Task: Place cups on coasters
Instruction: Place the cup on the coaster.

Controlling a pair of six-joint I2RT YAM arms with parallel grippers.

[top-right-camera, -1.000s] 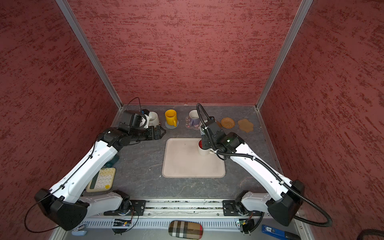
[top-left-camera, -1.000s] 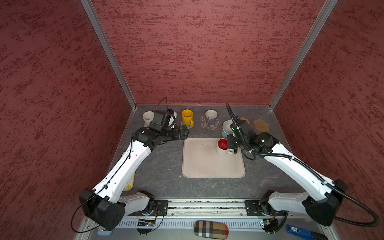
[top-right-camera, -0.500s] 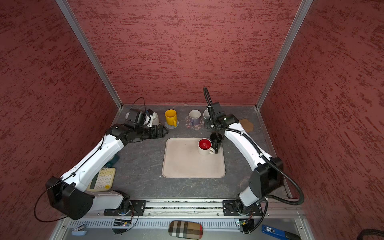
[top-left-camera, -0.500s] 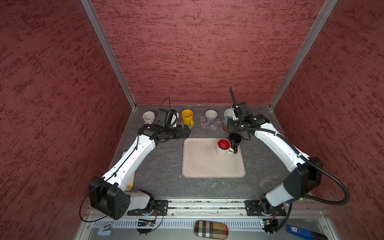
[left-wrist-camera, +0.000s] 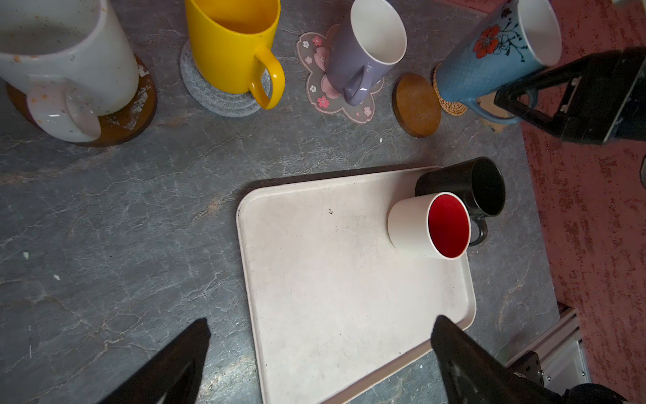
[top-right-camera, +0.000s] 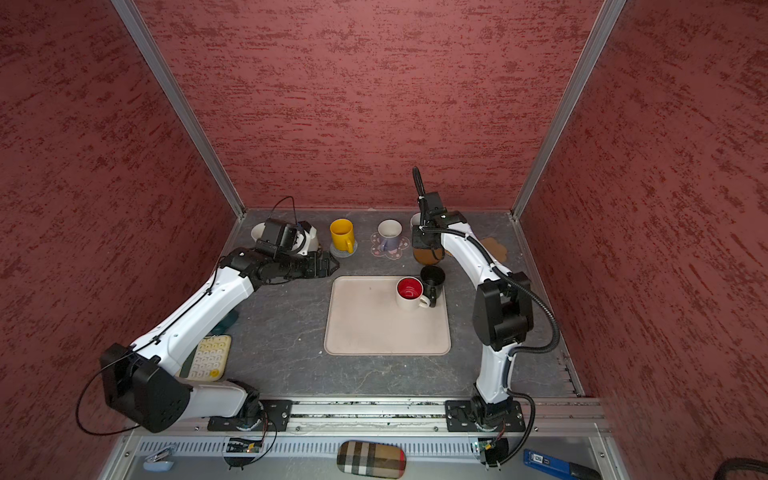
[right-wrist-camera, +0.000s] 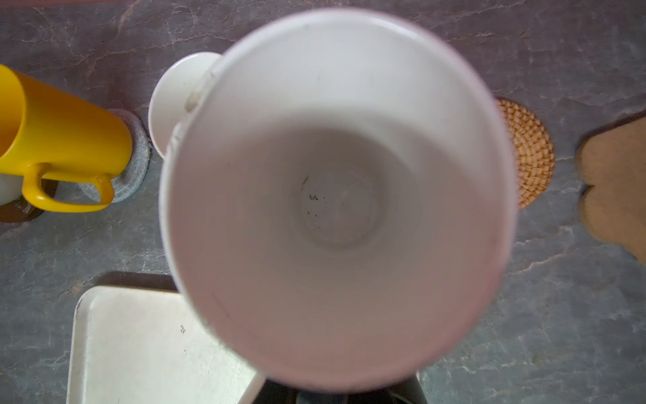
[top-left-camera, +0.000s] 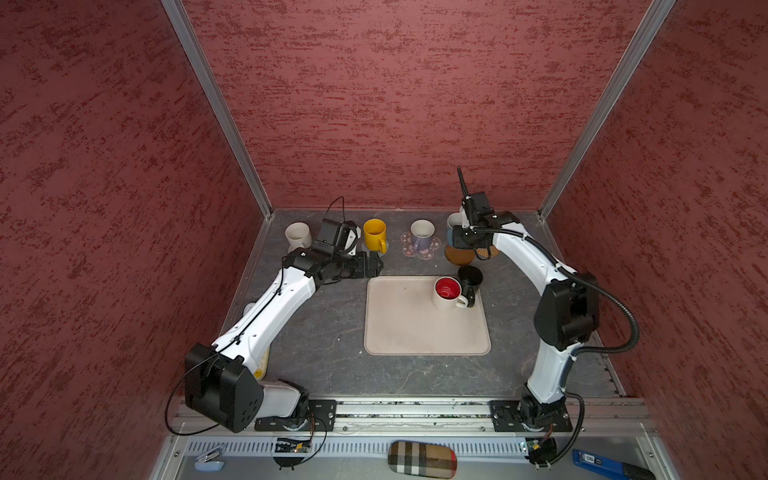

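On the beige tray's (top-left-camera: 415,332) right side: red-lined white mug (left-wrist-camera: 416,224) and black mug (left-wrist-camera: 451,182) (2 unplaced). At the left wrist view's upper right, the right gripper (left-wrist-camera: 507,101) pinches the flowered blue mug (left-wrist-camera: 489,59) by its handle. It is probably bound for the brown wooden coaster (right-wrist-camera: 528,154): lower it level and centred. The left gripper (left-wrist-camera: 321,320) gapes empty. Only the right wrist view hides that coaster.

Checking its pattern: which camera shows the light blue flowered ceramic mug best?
Left wrist: the light blue flowered ceramic mug shows its painted side. Right wrist shows only its white inside; both top views, a sliver behind the right arm.
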